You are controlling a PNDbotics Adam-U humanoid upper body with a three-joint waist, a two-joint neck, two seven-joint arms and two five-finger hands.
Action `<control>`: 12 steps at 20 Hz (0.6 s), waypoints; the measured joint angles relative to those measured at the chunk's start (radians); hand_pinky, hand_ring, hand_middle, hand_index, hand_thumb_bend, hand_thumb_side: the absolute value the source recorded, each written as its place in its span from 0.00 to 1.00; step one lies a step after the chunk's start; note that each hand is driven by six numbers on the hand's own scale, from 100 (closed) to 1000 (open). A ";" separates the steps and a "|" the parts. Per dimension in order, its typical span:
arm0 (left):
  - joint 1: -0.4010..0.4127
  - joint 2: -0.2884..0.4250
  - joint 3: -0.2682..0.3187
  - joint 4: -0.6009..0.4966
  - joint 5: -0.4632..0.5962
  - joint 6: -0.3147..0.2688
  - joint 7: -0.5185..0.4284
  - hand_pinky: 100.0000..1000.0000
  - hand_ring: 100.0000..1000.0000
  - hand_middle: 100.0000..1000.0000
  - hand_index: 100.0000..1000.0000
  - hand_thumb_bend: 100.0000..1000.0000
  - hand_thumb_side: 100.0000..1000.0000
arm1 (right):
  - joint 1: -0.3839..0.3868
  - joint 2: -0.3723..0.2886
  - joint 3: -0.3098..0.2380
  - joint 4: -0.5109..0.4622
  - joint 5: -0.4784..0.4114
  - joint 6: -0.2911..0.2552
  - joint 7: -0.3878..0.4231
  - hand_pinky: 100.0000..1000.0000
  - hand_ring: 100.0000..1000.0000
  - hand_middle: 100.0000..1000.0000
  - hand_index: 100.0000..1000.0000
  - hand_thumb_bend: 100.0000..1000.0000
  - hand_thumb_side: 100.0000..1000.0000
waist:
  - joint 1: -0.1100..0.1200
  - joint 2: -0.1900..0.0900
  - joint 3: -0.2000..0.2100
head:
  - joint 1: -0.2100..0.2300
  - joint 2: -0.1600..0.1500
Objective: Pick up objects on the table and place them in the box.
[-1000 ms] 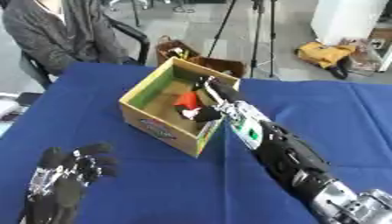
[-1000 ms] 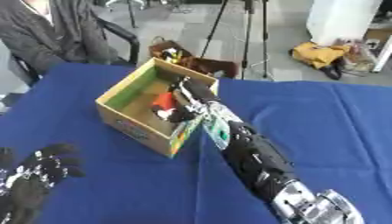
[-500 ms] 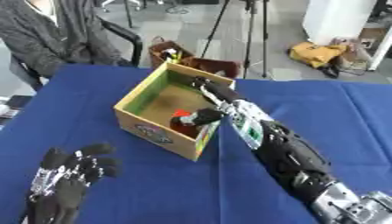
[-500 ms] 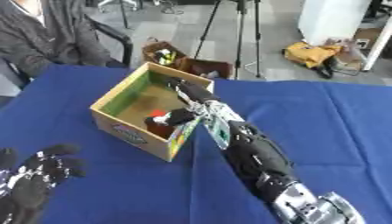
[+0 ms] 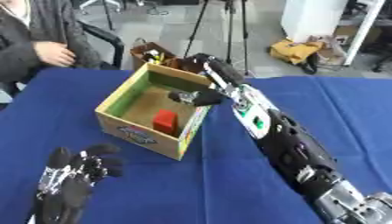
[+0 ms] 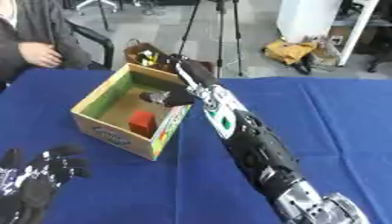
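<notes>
Inside, one box (image 5: 122,124) holds one red block (image 5: 165,121).

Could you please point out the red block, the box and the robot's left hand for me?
red block (image 5: 165,121), left eye view, on its top face.
box (image 5: 138,132), left eye view, on its near outer wall.
left hand (image 5: 73,186), left eye view, on its palm.

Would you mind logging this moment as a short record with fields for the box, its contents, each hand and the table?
box: open cardboard box on the blue table
contents: red block on the box floor
right hand: right hand over the box's far right rim, fingers open, holding nothing
left hand: left hand idle at lower left, fingers up
</notes>
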 measured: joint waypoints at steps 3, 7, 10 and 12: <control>0.003 0.003 0.011 0.002 -0.001 -0.004 0.011 0.60 0.66 0.69 0.76 0.38 1.00 | 0.044 0.003 0.014 -0.081 -0.051 0.015 -0.050 0.66 0.72 0.73 0.84 0.24 0.75 | 0.004 0.000 -0.033 | 0.015 0.007; 0.008 0.011 0.030 0.002 -0.008 -0.008 0.029 0.60 0.66 0.69 0.76 0.38 1.00 | 0.133 0.008 0.044 -0.191 -0.118 0.056 -0.117 0.64 0.71 0.71 0.84 0.21 0.74 | 0.005 0.000 -0.086 | 0.036 0.016; 0.008 0.014 0.040 0.002 -0.014 -0.011 0.040 0.60 0.66 0.69 0.76 0.38 1.00 | 0.215 0.007 0.069 -0.272 -0.169 0.085 -0.148 0.64 0.72 0.72 0.84 0.20 0.74 | 0.003 0.001 -0.105 | 0.052 0.023; 0.010 0.017 0.045 0.002 -0.019 -0.012 0.046 0.60 0.66 0.69 0.76 0.37 1.00 | 0.271 0.007 0.081 -0.331 -0.205 0.104 -0.157 0.64 0.72 0.72 0.84 0.18 0.73 | 0.003 0.001 -0.116 | 0.068 0.024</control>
